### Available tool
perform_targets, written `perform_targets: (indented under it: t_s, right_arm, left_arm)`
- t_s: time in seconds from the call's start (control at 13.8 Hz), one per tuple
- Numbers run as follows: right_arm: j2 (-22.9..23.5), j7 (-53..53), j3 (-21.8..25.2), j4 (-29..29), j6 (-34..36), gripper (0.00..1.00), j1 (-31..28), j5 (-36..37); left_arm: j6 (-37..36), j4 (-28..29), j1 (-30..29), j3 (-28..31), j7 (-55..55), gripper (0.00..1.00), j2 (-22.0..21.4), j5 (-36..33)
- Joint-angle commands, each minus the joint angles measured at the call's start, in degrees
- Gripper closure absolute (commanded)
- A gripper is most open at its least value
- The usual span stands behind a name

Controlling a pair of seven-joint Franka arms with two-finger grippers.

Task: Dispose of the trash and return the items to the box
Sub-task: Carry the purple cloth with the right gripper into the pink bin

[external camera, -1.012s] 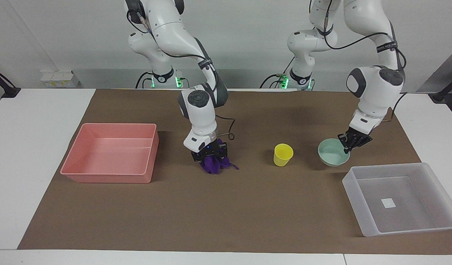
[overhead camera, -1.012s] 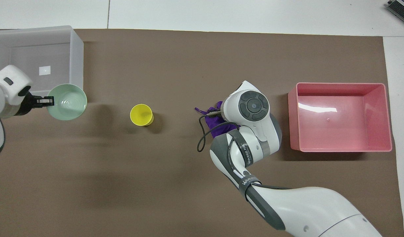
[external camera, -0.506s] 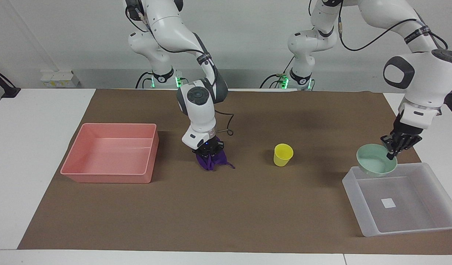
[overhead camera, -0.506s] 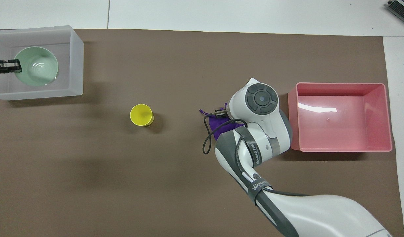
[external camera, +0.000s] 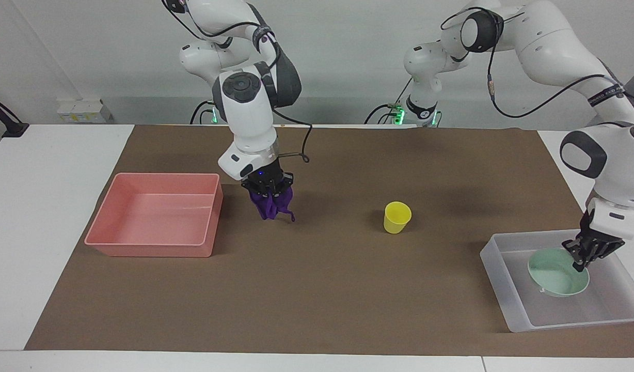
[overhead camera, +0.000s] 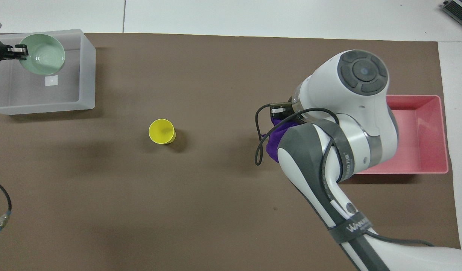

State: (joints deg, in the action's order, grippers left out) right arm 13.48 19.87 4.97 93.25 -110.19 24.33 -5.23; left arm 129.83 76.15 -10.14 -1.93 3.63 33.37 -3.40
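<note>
we have raised the right pincer (external camera: 268,192), clamping the crumpled purple trash (external camera: 272,205), off the counter (external camera: 317,289) | left pincer (external camera: 580,262) grips the mint bowl (external camera: 554,274) above the frosted box (external camera: 508,305)

Left gripper (overhead camera: 15,51) pinching mint bowl (overhead camera: 43,54) above frosted box (overhead camera: 86,75), yellow cup (overhead camera: 161,131) mid-mat

- Bright, even light from above across the worktop (external camera: 317,289).
- Soft shadows beside the yellow cup (overhead camera: 161,131).
- Mild glare inside the pink tray (external camera: 157,209).
- Both views sharp.
</note>
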Motion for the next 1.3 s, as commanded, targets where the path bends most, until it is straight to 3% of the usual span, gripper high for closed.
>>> perform_targets:
  t_s: [0.0, 0.22, 0.43, 0.51, 0.58, 0.65, 0.72, 0.8, 1.01, 1.23]
  right_arm:
    - [-0.02, 1.75, -0.57, -5.17, 5.15, 1.0, -2.53, -2.5]
    - [-4.24, 1.57, -0.57, -5.45, 7.97, 1.0, -5.17, -2.24]
    - [-7.76, -2.97, -0.48, -5.45, 10.52, 1.0, -10.43, -1.36]
    - [-8.12, -6.3, -0.4, -5.36, 11.39, 1.0, -12.28, -1.1]
    - [-8.38, -8.77, -0.31, -4.92, 11.58, 1.0, -14.47, -1.01]
    - [-8.73, -11.32, -0.39, -4.22, 11.14, 1.0, -16.84, -0.83]
    - [-9.0, -14.57, -0.4, -2.74, 10.27, 1.0, -18.95, -0.22]
    - [-9.69, -18.34, -0.4, -0.63, 8.26, 1.0, -20.8, 0.57]
    - [-11.02, -28.89, -0.4, 10.26, -3.24, 1.0, -27.04, 1.37]
    - [-10.23, -32.61, -0.4, 17.55, -9.31, 1.0, -30.04, 1.37]
  left_arm:
    - [2.87, -3.99, -0.67, -0.36, 0.59, 1.0, 5.11, -1.0]
    - [7.52, -0.31, -0.67, -0.36, 0.5, 1.0, 5.21, -1.09]
    - [16.4, 9.87, -1.2, -0.36, 0.68, 1.0, 2.67, -1.26]
    - [16.33, 10.77, -0.94, -0.36, 0.68, 0.93, 2.05, -1.26]
    - [15.64, 10.6, -1.02, -0.36, 0.68, 0.7, 1.96, -1.26]
    - [14.15, 9.99, -0.85, -0.36, 0.68, 0.42, 1.96, -1.26]
    - [12.92, 9.72, -0.76, -0.36, 0.68, 0.07, 1.87, -1.35]
    - [12.21, 8.77, -0.24, -0.36, 0.68, 0.0, 1.78, -1.26]
    - [6.34, 9.11, 0.12, -0.62, 0.86, 0.0, -2.68, -1.26]
    - [-1.93, 11.47, 3.35, -0.8, 0.94, 0.0, -8.57, -1.18]
